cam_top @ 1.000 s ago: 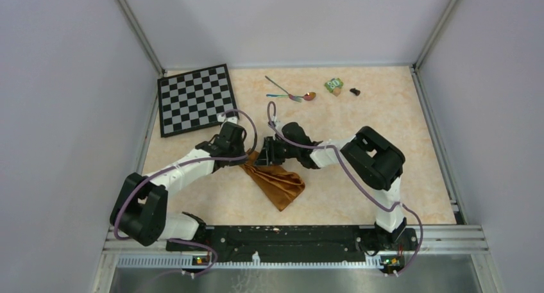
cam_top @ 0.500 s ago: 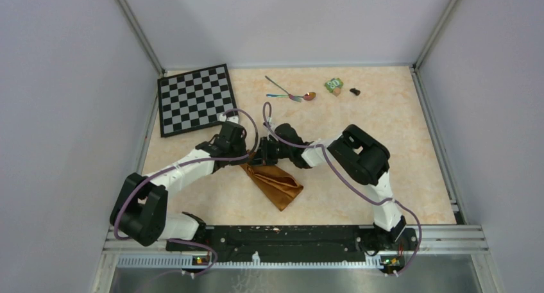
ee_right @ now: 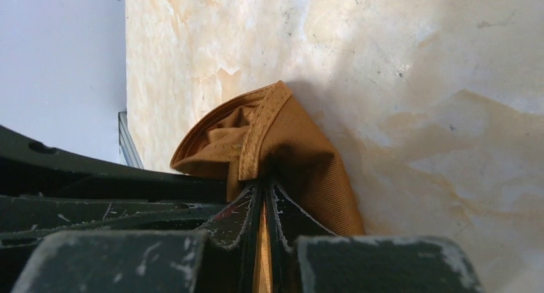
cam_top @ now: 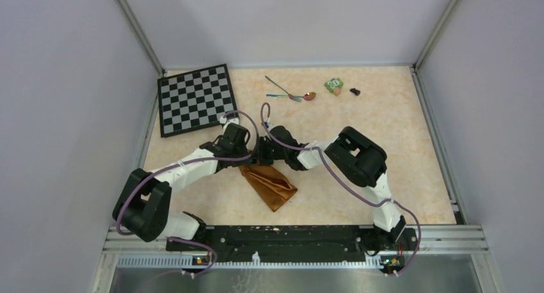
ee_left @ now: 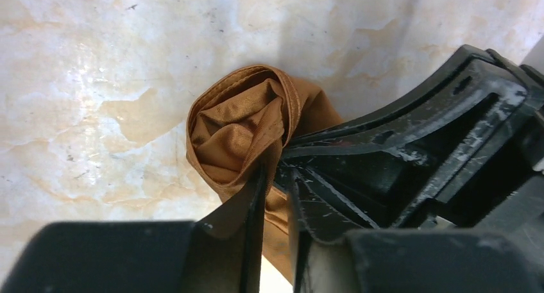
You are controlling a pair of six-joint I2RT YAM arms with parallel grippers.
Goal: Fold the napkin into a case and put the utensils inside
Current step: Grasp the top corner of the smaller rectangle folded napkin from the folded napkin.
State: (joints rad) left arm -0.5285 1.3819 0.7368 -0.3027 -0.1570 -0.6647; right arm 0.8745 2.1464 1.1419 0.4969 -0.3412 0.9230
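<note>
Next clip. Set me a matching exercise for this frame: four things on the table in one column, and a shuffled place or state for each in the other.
Things
1. napkin
2. chessboard
3. utensils
4. green block

Place or state
A. lying flat in the far left corner
B. bunched, pinched by the left gripper and the right gripper
C. far side, farthest right of the four
D. lying loose, far side, middle

Pairs: 1-B, 2-A, 3-D, 4-C
</note>
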